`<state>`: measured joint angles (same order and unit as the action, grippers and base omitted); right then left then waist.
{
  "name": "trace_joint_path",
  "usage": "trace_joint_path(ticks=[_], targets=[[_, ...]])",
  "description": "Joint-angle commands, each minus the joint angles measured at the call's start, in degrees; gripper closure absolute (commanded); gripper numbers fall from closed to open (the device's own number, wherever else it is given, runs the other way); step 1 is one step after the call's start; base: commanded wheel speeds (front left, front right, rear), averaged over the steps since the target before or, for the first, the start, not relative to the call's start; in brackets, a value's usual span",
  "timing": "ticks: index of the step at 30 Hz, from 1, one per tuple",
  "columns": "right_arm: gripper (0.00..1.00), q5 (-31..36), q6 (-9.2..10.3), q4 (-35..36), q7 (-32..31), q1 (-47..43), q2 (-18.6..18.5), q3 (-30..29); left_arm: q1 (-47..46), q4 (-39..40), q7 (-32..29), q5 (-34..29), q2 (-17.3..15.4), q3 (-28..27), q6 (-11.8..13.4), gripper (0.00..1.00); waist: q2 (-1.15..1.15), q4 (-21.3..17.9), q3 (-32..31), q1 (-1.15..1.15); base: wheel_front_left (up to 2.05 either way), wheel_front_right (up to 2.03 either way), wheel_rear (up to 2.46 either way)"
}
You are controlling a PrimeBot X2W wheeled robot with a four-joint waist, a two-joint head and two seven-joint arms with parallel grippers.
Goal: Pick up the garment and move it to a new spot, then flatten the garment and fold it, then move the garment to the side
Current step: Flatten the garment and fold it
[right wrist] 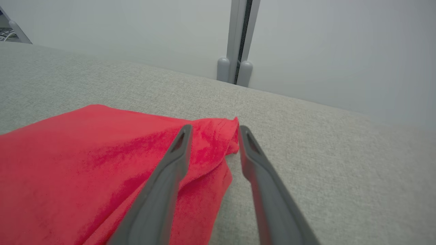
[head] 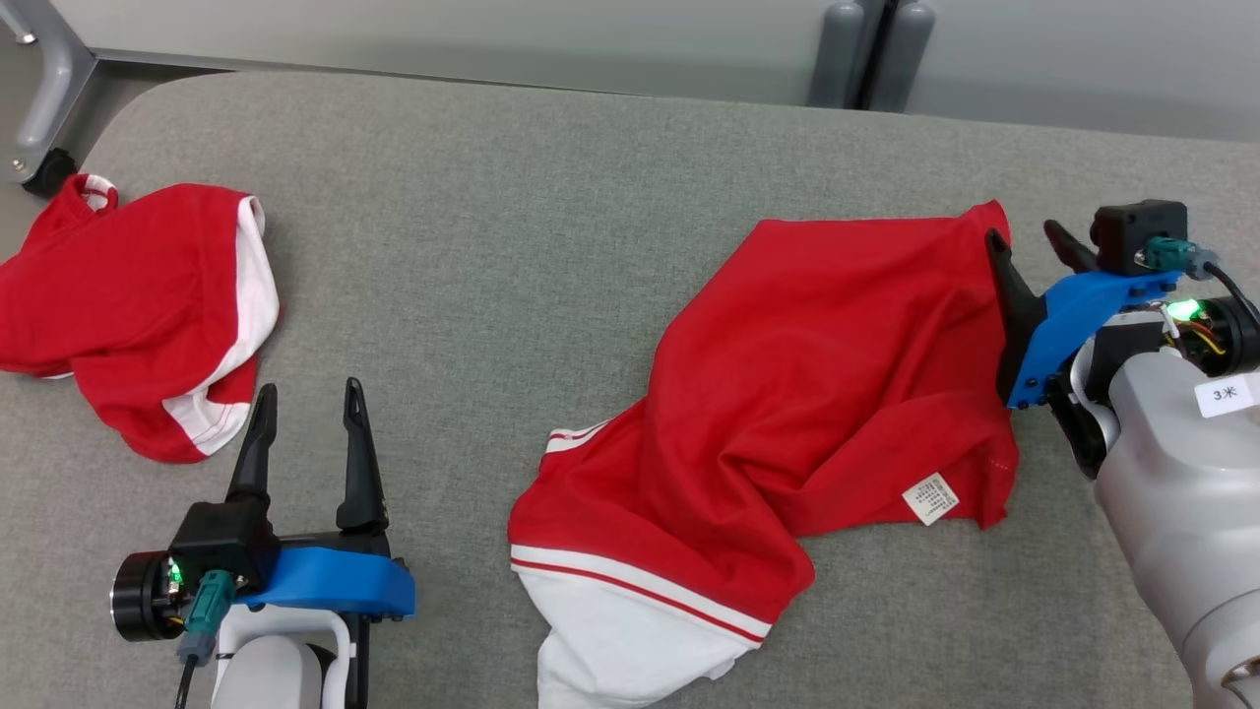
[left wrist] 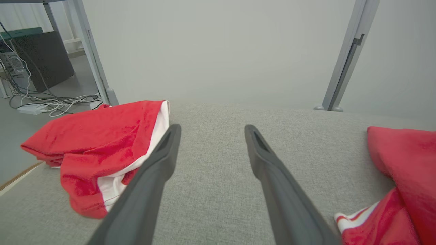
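- My right gripper (head: 1022, 231) sits at the far right corner of the garment (head: 807, 394). Its fingers stand apart, one lying over the red cloth and the other just off the edge. The corner pokes up between them — not squeezed.
- My left gripper (head: 310, 386) is spread wide over the grey table (head: 551, 197), fingers pointing toward the far side.
- The garment lies crumpled on the right half of the table, red, with a white striped hem (head: 630, 611) on the side toward me. That hem runs out of the bottom of the head view, so I cannot tell whether it reaches the near edge.
- A small white label (head: 930, 497) shows near its right edge.
- A second red shirt (head: 138, 305) is bunched at the left end, close to the table's rounded corner and near my left fingers.
- Between the two lies a broad stretch of grey top. Another band runs behind the garment to the far edge, where a pale wall (head: 492, 30) rises.
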<state>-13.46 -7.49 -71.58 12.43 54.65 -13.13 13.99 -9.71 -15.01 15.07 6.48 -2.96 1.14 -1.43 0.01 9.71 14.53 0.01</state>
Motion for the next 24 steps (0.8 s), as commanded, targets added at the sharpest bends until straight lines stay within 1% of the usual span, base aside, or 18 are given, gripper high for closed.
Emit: trace_joint_path(ticks=[1, 4, 6, 9, 11, 14, 19, 24], targets=[[0.0, -0.92, -0.01, -0.06, 1.04, -0.86, -0.34, -0.53, -0.18, -0.01, 0.15, 0.12, 0.12, 0.22, 0.23, 0.0, -0.01, -0.59, -0.5, -0.01, 0.0, 0.0, 0.0], [0.0, -2.79, -0.01, 1.39, 2.19, -2.4, -0.47, -2.05, 0.18, -0.19, 0.15, -0.07, 0.07, 0.16, 0.41, 0.0, -0.01, -1.23, -1.26, -0.01, 0.0, 0.0, 0.0], [0.0, -6.84, -0.01, 3.62, 2.72, -4.97, -0.39, -5.03, 0.63, -0.36, 0.15, -0.32, 0.08, 0.13, 0.38, 0.0, -0.01, -1.74, -2.32, -0.01, 0.0, 0.0, 0.0], [0.0, -8.43, 0.0, 11.18, 2.8, -10.38, -2.1, -6.64, 1.47, -0.41, 0.15, -0.82, 0.08, -0.73, 0.21, 0.0, -0.01, -2.92, -3.88, -0.01, 0.0, 0.0, 0.0], [0.0, -9.2, -0.02, 16.36, 2.79, -15.3, -2.49, -7.86, 1.98, -0.36, 0.16, -1.1, 0.08, -1.24, 0.05, 0.0, -0.01, -3.52, -4.8, -0.01, 0.0, 0.0, 0.0], [0.0, -8.68, -0.02, 23.79, 2.79, -22.02, -3.13, -10.0, 2.88, -0.17, 0.15, -1.48, -0.13, -1.92, -0.08, 0.0, -0.01, -4.51, -5.78, -0.01, 0.0, 0.0, 0.0], [0.0, -6.9, -0.02, 34.6, 2.81, -32.82, -0.85, -12.3, 4.15, 0.07, 0.15, -2.05, -0.3, -3.03, -0.48, 0.0, -0.01, -5.7, -6.86, -0.01, 0.0, 0.0, 0.0], [0.0, -5.17, -0.02, 42.82, 2.81, -41.01, 2.86, -12.85, 4.71, 0.11, 0.15, -2.33, -0.25, -3.26, -0.78, 0.0, -0.01, -6.06, -7.16, -0.01, 0.0, 0.0, 0.0]])
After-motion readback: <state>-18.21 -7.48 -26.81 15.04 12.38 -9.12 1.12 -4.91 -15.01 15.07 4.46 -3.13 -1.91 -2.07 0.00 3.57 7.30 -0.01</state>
